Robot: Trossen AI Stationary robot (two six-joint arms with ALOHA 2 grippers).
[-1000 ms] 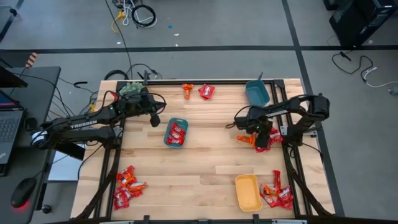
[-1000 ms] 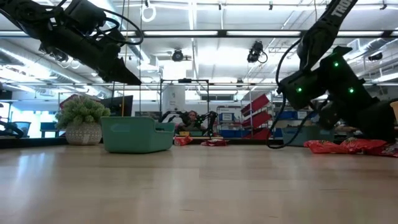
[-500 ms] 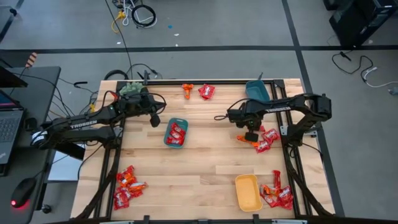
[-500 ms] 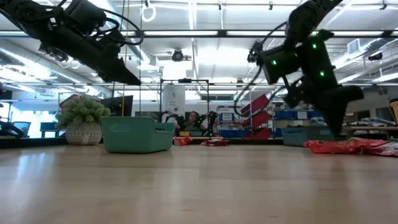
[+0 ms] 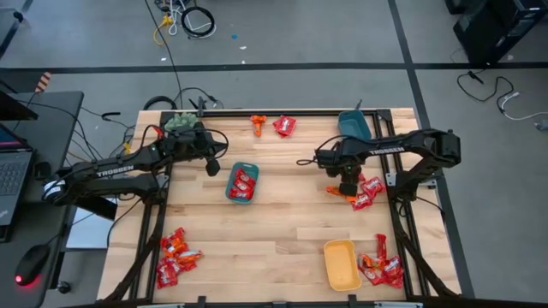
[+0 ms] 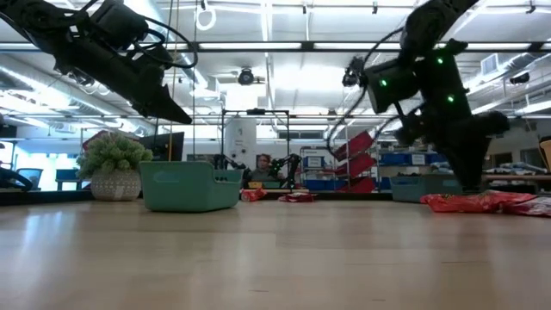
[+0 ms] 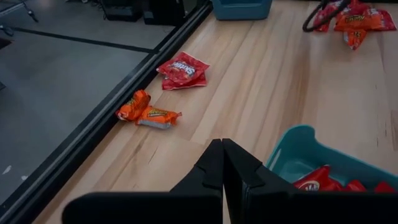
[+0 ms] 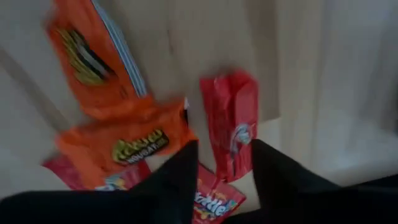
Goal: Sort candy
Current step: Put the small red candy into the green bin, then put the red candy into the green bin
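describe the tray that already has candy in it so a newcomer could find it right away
On the wooden table, look near the middle, just left of centre, close to the left gripper. The teal tray lies there with red candies inside. The blue tray and the yellow tray show no candy inside.

Two dark, near-black jointed arms. White "TROSSEN" lettering along the left arm (image 5: 116,171). Black cables looped beside the joints. Small green lights glowed on the right arm's wrist housing (image 6: 417,82). Matte black, tapered fingers (image 7: 214,171) on each gripper.
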